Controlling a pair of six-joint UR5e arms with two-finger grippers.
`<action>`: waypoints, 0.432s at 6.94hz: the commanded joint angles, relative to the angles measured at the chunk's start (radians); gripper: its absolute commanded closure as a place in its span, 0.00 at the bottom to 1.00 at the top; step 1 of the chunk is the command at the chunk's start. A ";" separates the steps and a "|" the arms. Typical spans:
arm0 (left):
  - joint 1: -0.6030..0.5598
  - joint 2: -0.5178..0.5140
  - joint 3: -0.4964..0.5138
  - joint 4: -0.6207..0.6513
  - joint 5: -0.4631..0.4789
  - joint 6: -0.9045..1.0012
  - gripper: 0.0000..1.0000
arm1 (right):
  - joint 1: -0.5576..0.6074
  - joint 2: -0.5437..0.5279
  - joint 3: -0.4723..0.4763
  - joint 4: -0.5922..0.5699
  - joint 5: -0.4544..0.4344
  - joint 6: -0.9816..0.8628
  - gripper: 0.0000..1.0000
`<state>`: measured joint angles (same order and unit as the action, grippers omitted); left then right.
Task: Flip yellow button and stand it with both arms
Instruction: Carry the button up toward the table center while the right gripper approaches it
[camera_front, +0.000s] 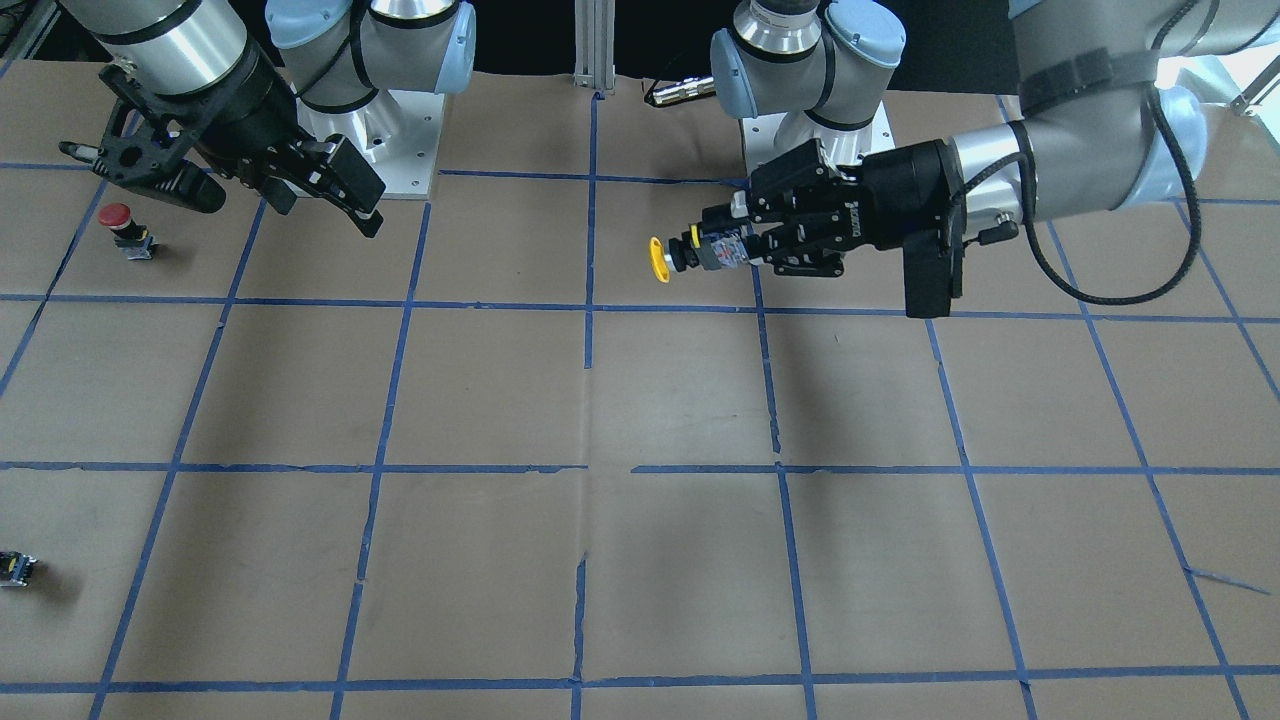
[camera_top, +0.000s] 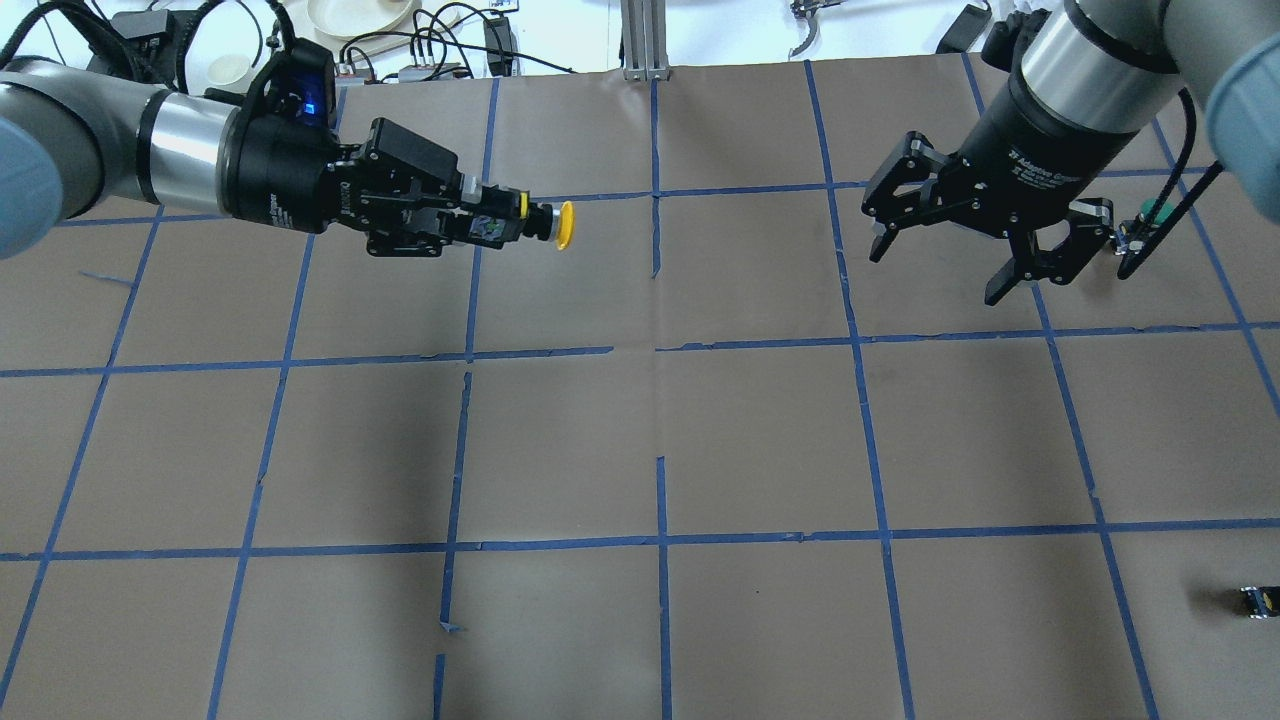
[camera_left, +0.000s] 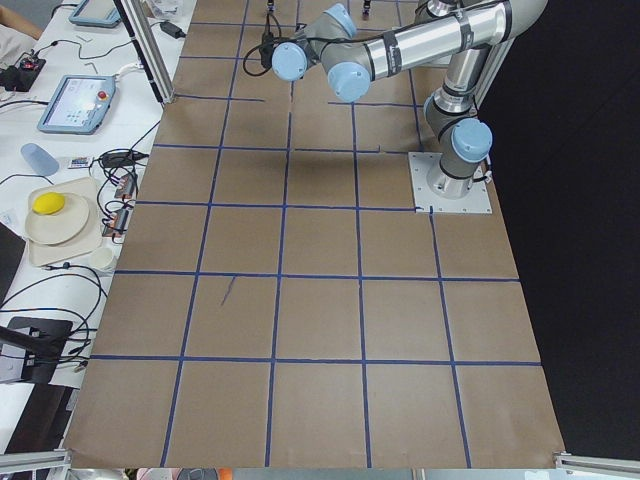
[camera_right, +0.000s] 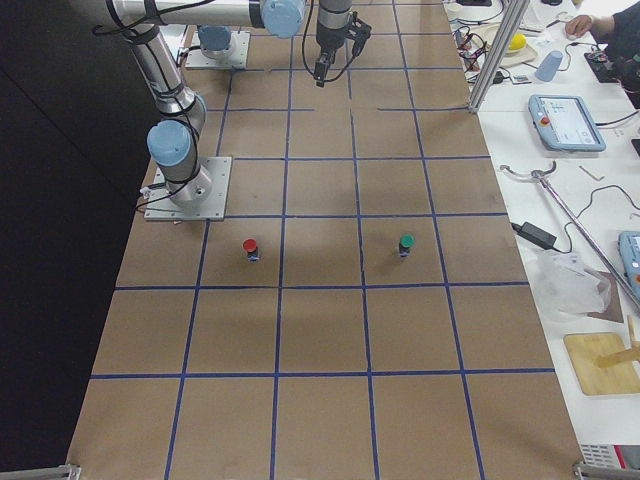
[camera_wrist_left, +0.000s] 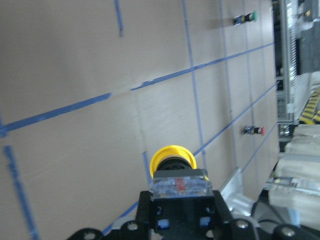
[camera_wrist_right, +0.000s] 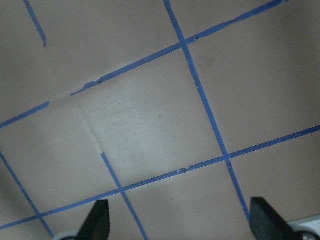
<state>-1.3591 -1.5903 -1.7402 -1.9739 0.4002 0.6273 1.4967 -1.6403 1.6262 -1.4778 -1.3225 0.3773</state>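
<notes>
My left gripper (camera_top: 490, 226) is shut on the black-and-grey body of the yellow button (camera_top: 565, 225) and holds it level above the table, cap pointing toward the table's middle. In the front view the left gripper (camera_front: 728, 248) grips the body while the button's yellow cap (camera_front: 658, 260) sticks out sideways. The left wrist view shows the button (camera_wrist_left: 173, 156) just past the left gripper (camera_wrist_left: 179, 202). My right gripper (camera_top: 937, 272) is open and empty, hanging above the table far from the button; it also shows in the front view (camera_front: 285, 205) and the right wrist view (camera_wrist_right: 181, 220).
A red-capped button (camera_front: 126, 226) stands near the right arm's base. A green-capped button (camera_top: 1150, 212) stands just beyond the right gripper. Brown paper with a blue tape grid (camera_top: 660, 540) covers the table.
</notes>
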 joint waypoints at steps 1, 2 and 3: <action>-0.095 0.032 -0.062 -0.022 -0.267 -0.023 0.82 | -0.085 0.029 -0.008 -0.001 0.274 0.156 0.00; -0.135 0.029 -0.077 -0.019 -0.364 -0.023 0.82 | -0.107 0.030 -0.009 0.004 0.334 0.184 0.00; -0.162 0.032 -0.087 -0.020 -0.410 -0.024 0.82 | -0.105 0.021 -0.008 -0.002 0.449 0.313 0.00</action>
<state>-1.4832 -1.5614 -1.8117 -1.9934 0.0679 0.6048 1.4029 -1.6159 1.6182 -1.4772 -0.9935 0.5797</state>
